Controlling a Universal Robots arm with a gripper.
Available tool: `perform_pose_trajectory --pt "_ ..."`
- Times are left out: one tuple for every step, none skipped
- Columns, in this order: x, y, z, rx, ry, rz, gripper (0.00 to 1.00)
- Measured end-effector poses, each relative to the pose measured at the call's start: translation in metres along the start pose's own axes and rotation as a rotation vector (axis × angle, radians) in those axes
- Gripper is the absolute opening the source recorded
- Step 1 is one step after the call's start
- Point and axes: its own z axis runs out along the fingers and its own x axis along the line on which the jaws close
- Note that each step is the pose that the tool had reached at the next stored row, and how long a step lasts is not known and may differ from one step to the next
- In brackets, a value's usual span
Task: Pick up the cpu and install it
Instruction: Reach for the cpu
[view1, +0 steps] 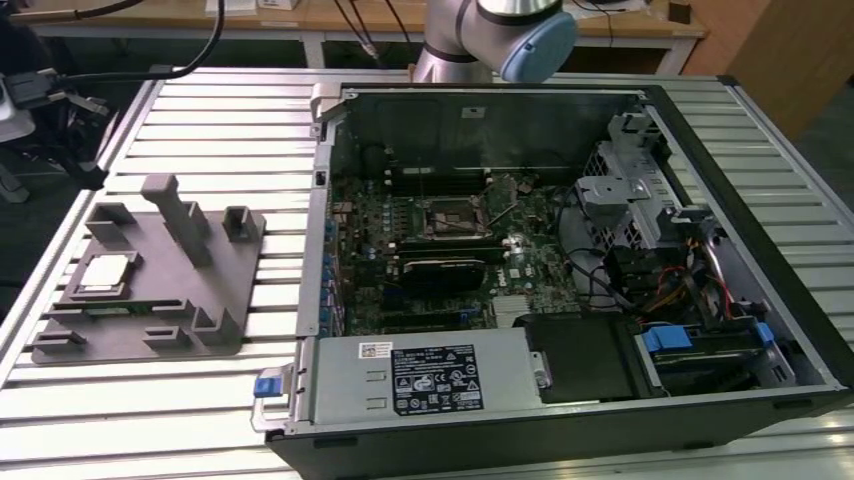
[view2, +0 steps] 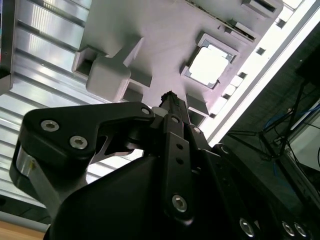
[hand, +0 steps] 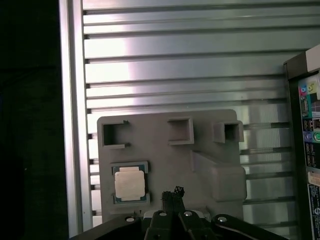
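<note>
The cpu (view1: 106, 273), a small silvery square chip, lies flat in a recess of the grey fixture tray (view1: 160, 290) at the exterior view's left. Both wrist views look down on it from well above: cpu (hand: 129, 184), cpu (view2: 209, 65). My gripper (hand: 172, 193) hangs high over the tray, a little to one side of the chip and apart from it. Its black fingertips (view2: 169, 100) are pressed together with nothing between them. Inside the open computer case, the black socket frame (view1: 454, 218) sits on the motherboard.
The open computer case (view1: 561, 260) lies on the slatted metal table (view1: 240, 120), with its power supply (view1: 420, 378) at the front. Upright posts (view1: 180, 215) rise from the tray beside the chip. The arm's base joint (view1: 514, 35) stands behind the case.
</note>
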Motion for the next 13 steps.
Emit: perform_pose_trajectory --pt "0.0008 -0.0004 0.001 0.0 0.0 0.0 0.11" --pt "0.0017 -0.0009 0.0019 0.0 -0.0001 0.0 0.11" --pt "0.0026 -0.0013 0.0028 0.0 0.0 0.0 0.11" --pt "0.0035 -0.0017 0.0037 -0.0001 -0.0001 0.0 0.11" --pt "0.0045 -0.0022 0.0047 -0.0001 -0.0001 0.0 0.11" --pt "0.0054 -0.0027 0.0055 -0.0001 -0.0001 0.0 0.11" --pt "0.0064 -0.0032 0.0064 -0.0001 -0.0001 0.0 0.11" --pt "0.0073 -0.0037 0.0071 -0.0001 -0.0001 0.0 0.11" --pt "0.0084 -0.0042 0.008 -0.0002 -0.0002 0.0 0.11" --pt "0.0094 -0.0048 0.0087 -0.0002 -0.0001 0.0 0.11" --pt "0.0103 -0.0055 0.0093 -0.0001 -0.0001 0.0 0.11" --pt "0.0113 -0.0062 0.01 -0.0001 -0.0001 0.0 0.11" --pt "0.0132 -0.0076 0.0114 -0.0001 -0.0001 0.0 0.11"
